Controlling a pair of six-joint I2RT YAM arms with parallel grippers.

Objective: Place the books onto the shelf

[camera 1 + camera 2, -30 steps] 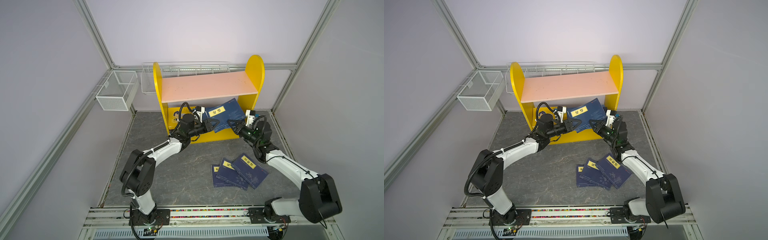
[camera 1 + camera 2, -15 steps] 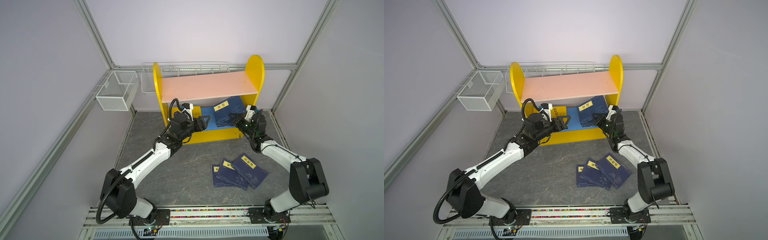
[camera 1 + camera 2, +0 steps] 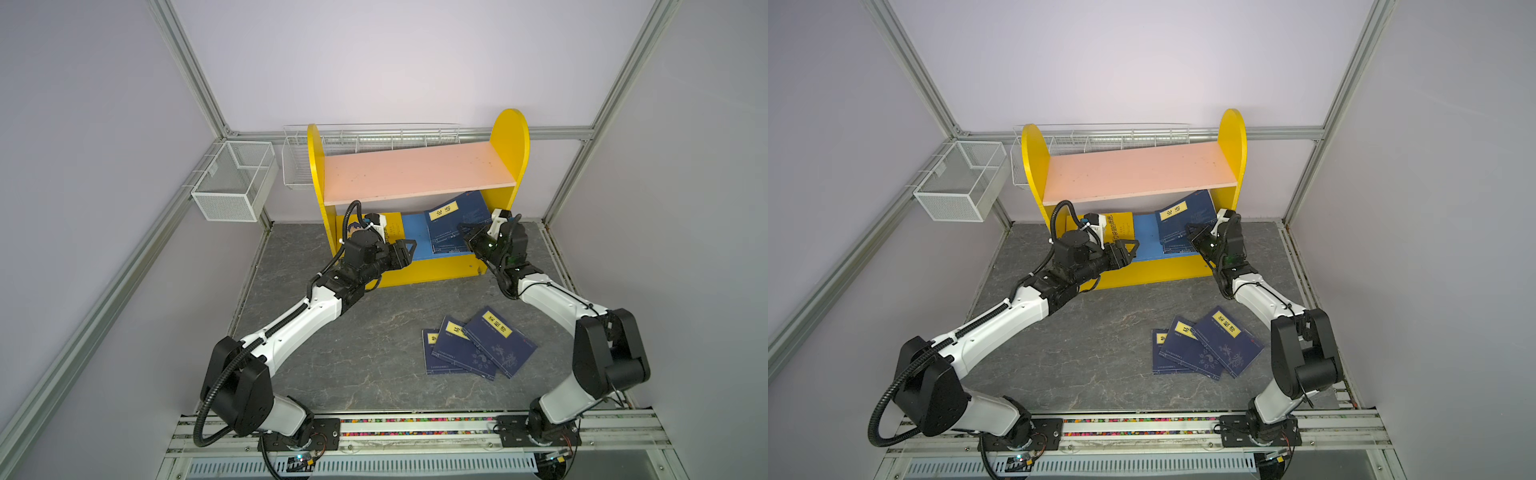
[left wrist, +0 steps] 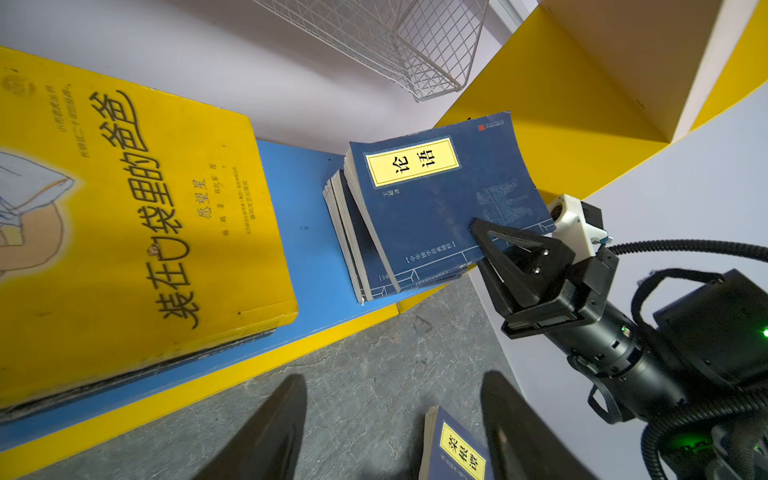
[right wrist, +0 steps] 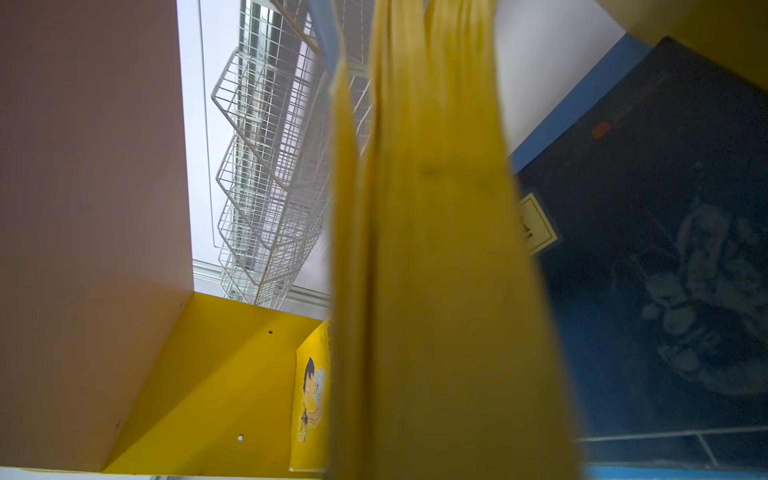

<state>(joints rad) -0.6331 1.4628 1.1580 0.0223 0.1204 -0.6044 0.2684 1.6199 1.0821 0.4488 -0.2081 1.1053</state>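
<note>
Your right gripper (image 4: 478,239) pinches the navy book (image 4: 436,195) by its corner, tilting it onto the stack (image 4: 347,224) inside the shelf (image 3: 509,137); | left gripper (image 4: 395,376) gapes empty before the shelf; | three books (image 3: 478,349) wait outside it

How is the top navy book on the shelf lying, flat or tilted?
Tilted: top navy book slopes up toward the yellow side panel.

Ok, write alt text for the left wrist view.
The right gripper touches a corner of the top navy book in a small stack on the shelf's blue lower board, near a large yellow book. The left gripper is open and empty.
</note>
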